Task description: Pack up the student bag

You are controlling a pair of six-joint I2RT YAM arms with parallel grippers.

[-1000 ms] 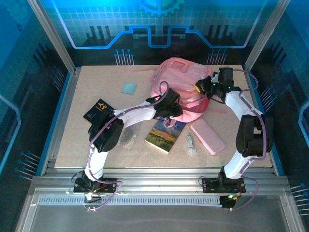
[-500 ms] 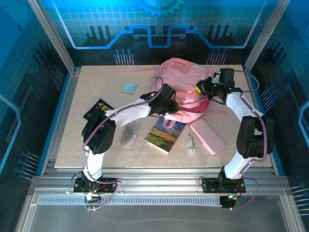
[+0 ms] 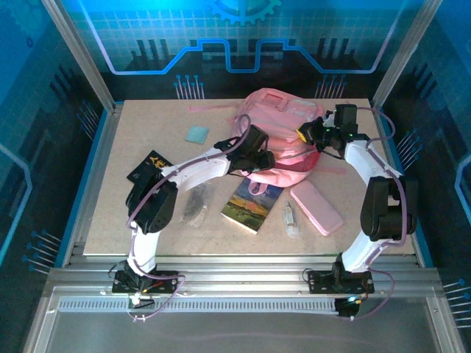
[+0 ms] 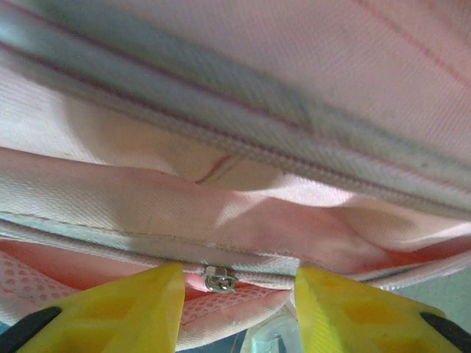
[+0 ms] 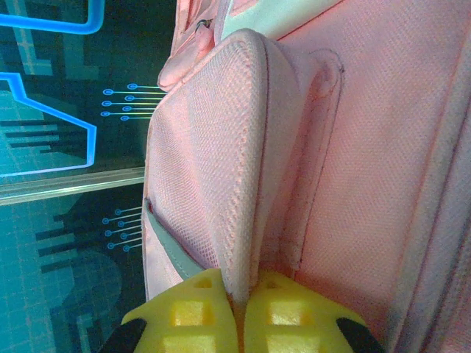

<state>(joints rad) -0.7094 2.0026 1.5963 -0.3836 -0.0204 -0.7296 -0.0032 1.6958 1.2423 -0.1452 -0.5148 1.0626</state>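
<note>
Fold of student bag point(image 5: 353, 147) tight in right gripper point(image 5: 237, 294), left gripper point(image 4: 239, 287) agape

Item: table point(image 3: 110, 213), beige speckled board. Lying on it:
- 1 pink student bag point(image 3: 287, 118), rear centre
- 1 teal card point(image 3: 196, 134), left of the bag
- 1 black booklet point(image 3: 147, 168), left side
- 1 landscape-cover book point(image 3: 252, 206), front centre
- 1 pink pencil case point(image 3: 316, 207), front right
- 1 small clear bottle point(image 3: 291, 219), between book and case
- 1 dark pouch point(image 3: 195, 207), left of the book

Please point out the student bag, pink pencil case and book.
student bag point(image 3: 283, 126), top external view, front panel
pink pencil case point(image 3: 316, 207), top external view, lid centre
book point(image 3: 252, 206), top external view, cover centre
</note>
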